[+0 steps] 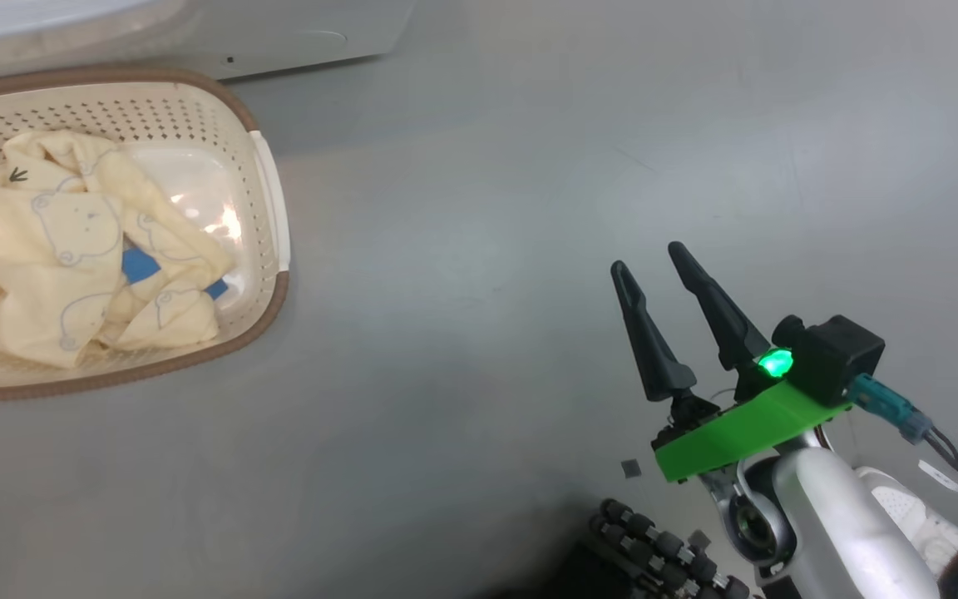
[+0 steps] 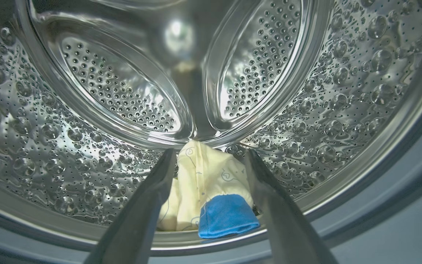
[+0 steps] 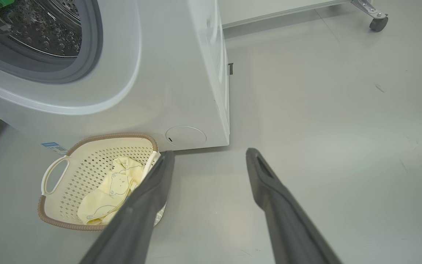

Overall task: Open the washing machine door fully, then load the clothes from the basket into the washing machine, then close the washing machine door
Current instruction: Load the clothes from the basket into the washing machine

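While the left pincer [image 2: 209, 152] gapes, clothes [image 2: 203, 176] partly hidden, basket [image 1: 155, 108] cropped.

Cream basket [image 1: 275, 208] holding pale yellow clothes [image 1: 88, 249], right claw [image 1: 645, 255] spread open over grey floor [image 1: 487, 166]

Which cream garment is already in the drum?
The garment lying at the front lip of the drum, between the fingers of the open left pincer. The remaining clothes sit crumpled in the basket on the floor.

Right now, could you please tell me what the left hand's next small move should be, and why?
Probably pull the left hand back out of the drum: its fingers are open, one garment lies inside, and more clothes sit in the basket.
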